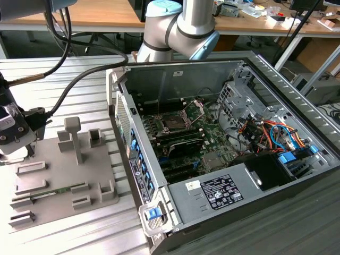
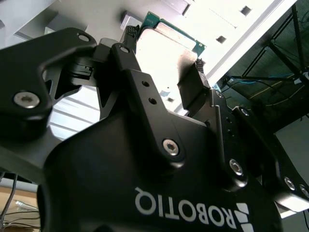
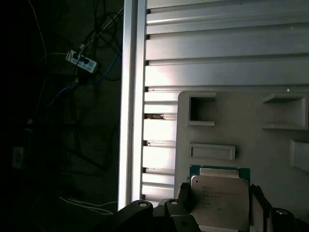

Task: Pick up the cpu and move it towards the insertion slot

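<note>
Black two-finger gripper [image 2: 163, 48], item one: I read its jaws as clamped on opposite edges of the cpu [image 3: 219, 200], a small flat square chip with a pale silvery metal top on a green substrate.

Item two, cpu position: held between the finger pads [image 2: 194, 86], over the far left part of the pale grey moulded tray [image 3: 231, 125]. It has cleared the tray surface.

Item three, orientation: metal top faces both wrist cameras and the chip looks flat to the tray. Being square, it has no long axis; its green margin shows on the edge away from the gripper body.

Item four, surroundings: ribbed aluminium table [image 3: 217, 48] under the tray; open grey computer case [image 1: 180, 77] towards the exterior view's right.

Item five, insertion slot [image 1: 175, 121]: dark square socket in a silver frame, with its retention plate raised, well apart from the gripper.

Progress, my judgement: grasp made; transfer to the slot not yet done.
</note>
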You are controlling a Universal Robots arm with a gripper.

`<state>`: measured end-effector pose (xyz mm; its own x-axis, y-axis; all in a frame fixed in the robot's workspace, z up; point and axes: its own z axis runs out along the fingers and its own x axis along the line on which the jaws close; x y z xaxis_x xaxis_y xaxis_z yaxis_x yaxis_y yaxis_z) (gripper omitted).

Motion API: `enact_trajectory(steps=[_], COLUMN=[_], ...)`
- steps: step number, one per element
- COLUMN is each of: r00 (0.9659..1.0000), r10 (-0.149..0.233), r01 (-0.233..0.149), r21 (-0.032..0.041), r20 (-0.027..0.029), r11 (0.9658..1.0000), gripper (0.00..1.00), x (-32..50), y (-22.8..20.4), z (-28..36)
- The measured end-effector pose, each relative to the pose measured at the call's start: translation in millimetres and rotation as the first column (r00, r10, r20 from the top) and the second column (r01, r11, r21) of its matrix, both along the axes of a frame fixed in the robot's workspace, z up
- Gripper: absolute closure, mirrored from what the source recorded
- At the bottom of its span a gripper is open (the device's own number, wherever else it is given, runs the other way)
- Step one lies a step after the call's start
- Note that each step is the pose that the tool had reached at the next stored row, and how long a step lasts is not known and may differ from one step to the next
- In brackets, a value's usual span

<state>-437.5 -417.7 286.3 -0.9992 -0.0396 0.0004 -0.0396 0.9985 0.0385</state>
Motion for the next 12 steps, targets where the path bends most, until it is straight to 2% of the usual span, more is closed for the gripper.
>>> enact_trajectory(steps=[12], r00=[1.0], r10=[0.0], r01=[0.0], r21=[0.0], r20=[0.0], r11=[1.0], gripper=[0.45], x=[0.0], y=[0.0], z=[7.9])
